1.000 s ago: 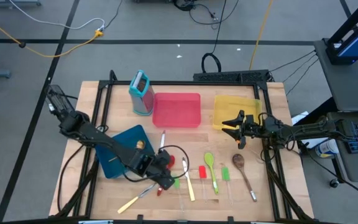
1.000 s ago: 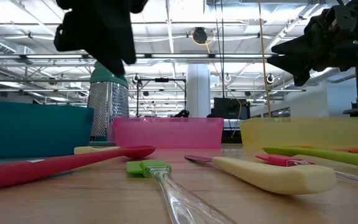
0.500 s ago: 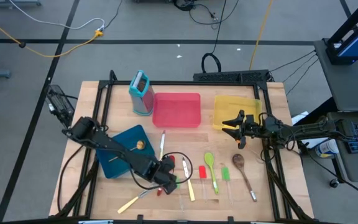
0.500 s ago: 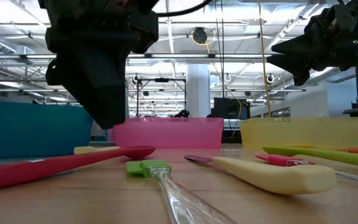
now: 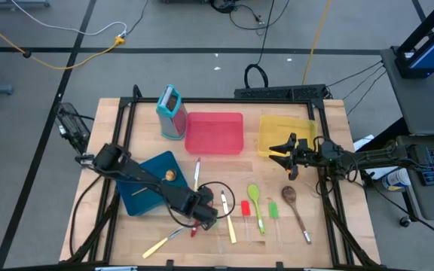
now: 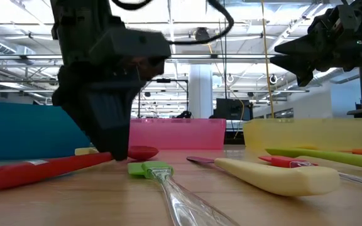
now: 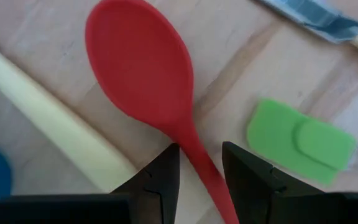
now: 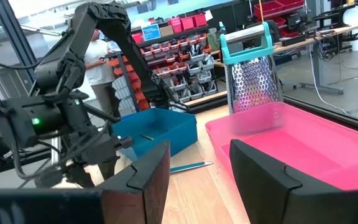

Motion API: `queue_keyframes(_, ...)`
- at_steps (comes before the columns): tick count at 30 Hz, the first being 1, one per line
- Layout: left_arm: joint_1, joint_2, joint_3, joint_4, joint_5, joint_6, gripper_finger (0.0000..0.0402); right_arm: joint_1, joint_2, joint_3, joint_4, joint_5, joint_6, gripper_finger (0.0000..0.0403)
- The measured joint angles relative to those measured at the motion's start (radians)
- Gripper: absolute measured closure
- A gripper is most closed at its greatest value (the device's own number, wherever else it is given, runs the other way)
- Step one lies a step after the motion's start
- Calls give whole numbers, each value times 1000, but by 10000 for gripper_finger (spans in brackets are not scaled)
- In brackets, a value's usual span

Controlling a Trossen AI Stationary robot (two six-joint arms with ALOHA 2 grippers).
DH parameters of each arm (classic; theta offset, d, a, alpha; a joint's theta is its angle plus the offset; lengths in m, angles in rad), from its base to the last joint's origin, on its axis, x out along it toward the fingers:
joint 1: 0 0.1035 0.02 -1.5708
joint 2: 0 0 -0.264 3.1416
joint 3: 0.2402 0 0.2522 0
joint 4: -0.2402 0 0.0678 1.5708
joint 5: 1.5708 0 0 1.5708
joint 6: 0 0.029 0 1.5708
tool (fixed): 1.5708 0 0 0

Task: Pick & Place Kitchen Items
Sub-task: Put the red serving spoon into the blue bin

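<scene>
A red spoon [image 7: 138,68] lies flat on the wooden table, its handle [image 6: 36,169] running toward the near left. My left gripper [image 7: 201,168] points steeply down over it, open. Its fingertips [image 6: 119,154] are almost at the tabletop, one on each side of the spoon's neck just behind the bowl, with a gap on both sides. A green spatula [image 7: 300,140] and a cream-handled knife [image 7: 48,124] lie beside the spoon. My right gripper [image 5: 277,153] waits open and level by the yellow tray [image 5: 283,132], with nothing between its fingers [image 8: 148,180].
A blue tray [image 5: 145,181] lies under the left arm. A red tray [image 5: 214,132] and a teal grater [image 5: 172,111] stand at the back. A green spoon [image 5: 255,199], a wooden spoon [image 5: 291,197] and short red and green pieces lie to the right.
My left gripper has come down from well above the table until its fingertips are close to the tabletop around the red spoon. It has drifted a little toward the table's right edge and tipped steeper. The utensils have not moved.
</scene>
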Motion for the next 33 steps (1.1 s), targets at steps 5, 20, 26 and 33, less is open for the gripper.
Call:
queue_keyframes(5, 2, 11, 1, 2, -1, 18, 280, 0, 0, 0, 0, 0, 0, 243)
queue_keyframes(20, 4, 21, 2, 23, -19, 119, 332, 0, 2, 0, 0, 0, 0, 243)
queue_keyframes(26, 5, 23, 4, 79, -63, 176, 373, 0, 2, 0, 0, 0, 0, 243)
queue_keyframes(33, -2, 12, 43, 122, -136, 278, 371, 0, 3, 0, -1, 0, 10, 243)
